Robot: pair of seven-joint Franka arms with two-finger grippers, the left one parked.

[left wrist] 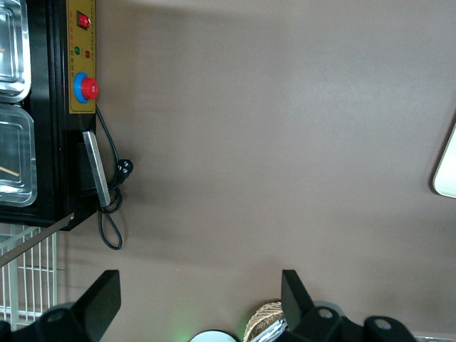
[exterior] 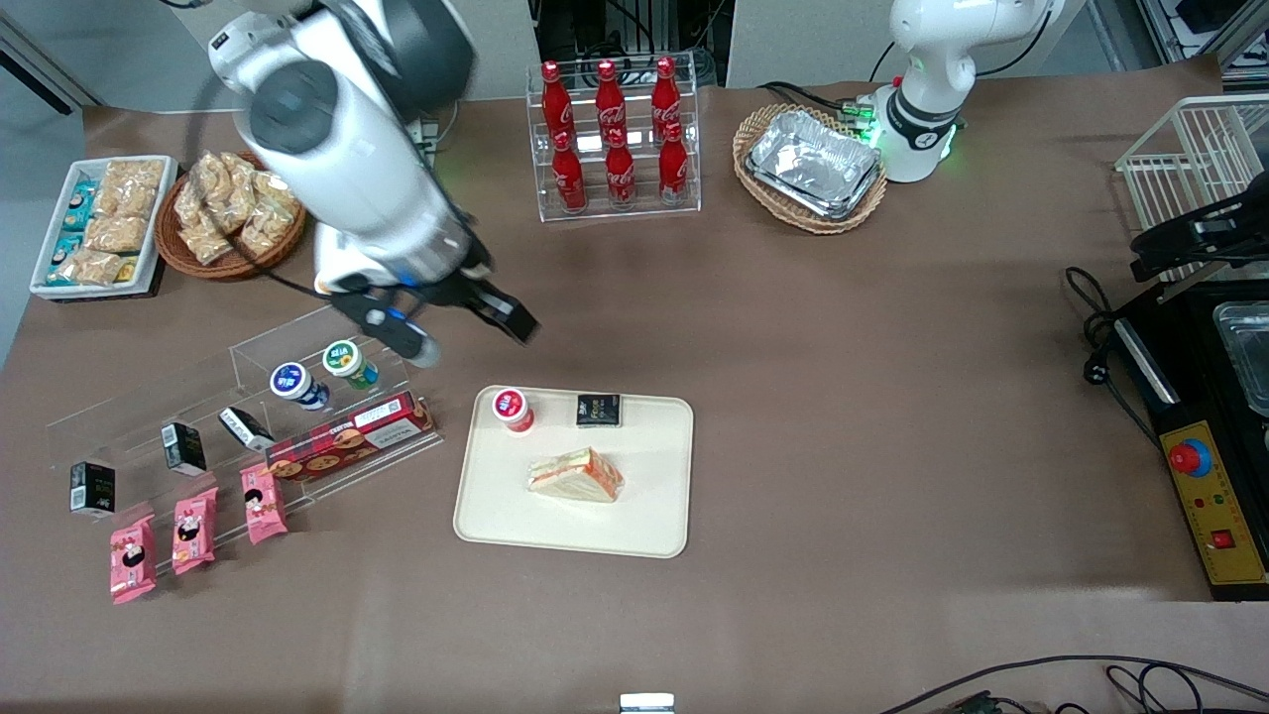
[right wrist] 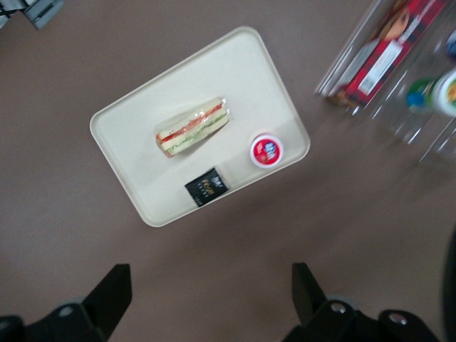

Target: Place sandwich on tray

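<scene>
Brown paper covers the desk (exterior: pixel 843 397). The sandwich (exterior: pixel 576 475) lies on the tray (exterior: pixel 654 516), and the pincer (exterior: pixel 466 332) hangs above the desk, fingers apart, empty.

We see a brown counter (exterior: pixel 843 397) carrying the tray (exterior: pixel 496 516), near the front camera, beside a clear stand (exterior: pixel 149 407) with pink packets (exterior: pixel 188 531) in front of it. Farther from the camera sit a bottle rack (exterior: pixel 617 139), two baskets (exterior: pixel 808 223), and a white dish (exterior: pixel 50 283). The gripper (exterior: pixel 451 332) hangs above the counter, fingers apart.
</scene>
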